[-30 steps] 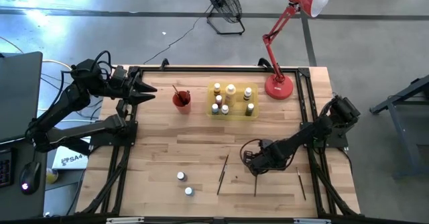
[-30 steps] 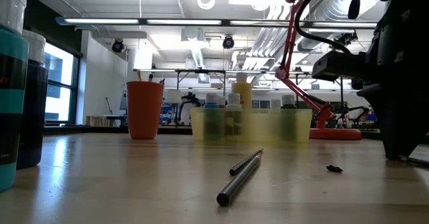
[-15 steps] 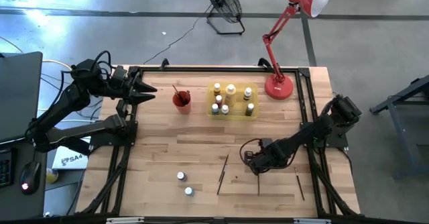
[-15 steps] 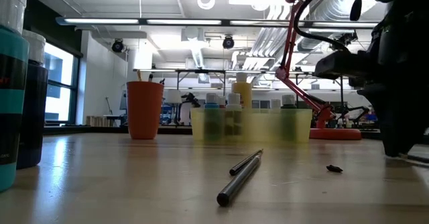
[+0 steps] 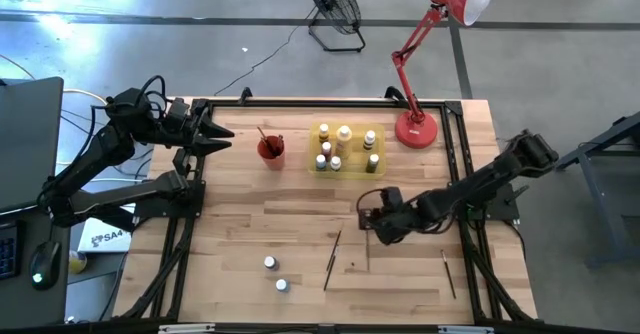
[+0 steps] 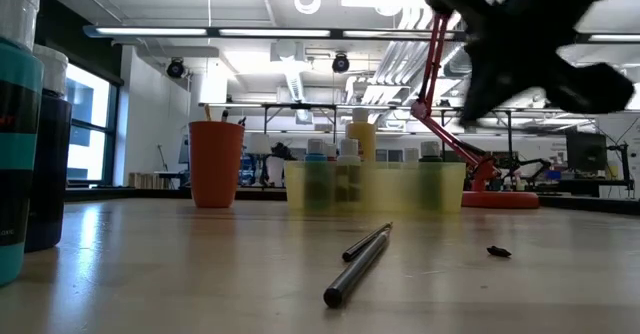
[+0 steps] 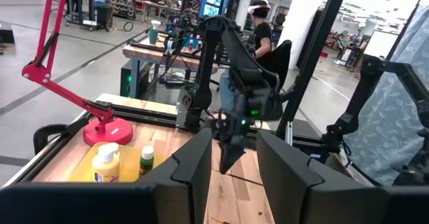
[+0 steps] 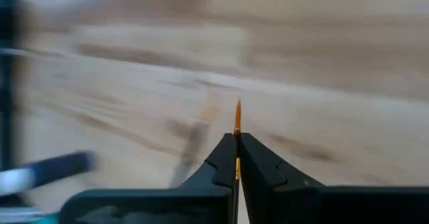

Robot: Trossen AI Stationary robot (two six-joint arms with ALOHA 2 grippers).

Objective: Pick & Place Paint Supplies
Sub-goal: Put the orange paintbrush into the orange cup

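Note:
My right gripper (image 5: pixel 368 224) is above the table's middle right, shut on a thin dark paintbrush (image 5: pixel 367 256); in the low view it is a blurred dark shape (image 6: pixel 520 44) high above the wood. Two more brushes lie flat on the table and another (image 5: pixel 448 274) lies by the right edge. Two white-capped bottles (image 5: pixel 270 263) (image 5: pixel 282 285) stand near the near edge. Several bottles stand in the yellow tray (image 5: pixel 347 169). My left gripper (image 5: pixel 222 134) waits open at the far left edge. My right gripper pinches the thin brush between its two fingertips (image 8: pixel 224 150). The brush's orange end (image 8: pixel 236 117) sticks out beyond the fingertips. In the high view the dark handle (image 5: pixel 367 259) runs from the gripper toward the near edge. The gripper is well above the table.
A red cup (image 5: pixel 270 150) with a brush in it stands left of the tray. A red desk lamp's base (image 5: pixel 417 131) sits at the far right. In the low view, two tall bottles (image 6: pixel 20 124) loom at the left. Bare wood lies between the tray and the loose brushes.
My right gripper has risen from the table and moved a little toward the left and far edges, its arm swinging up. The brush it holds has come along, from lying near the near edge to a spot closer to the middle.

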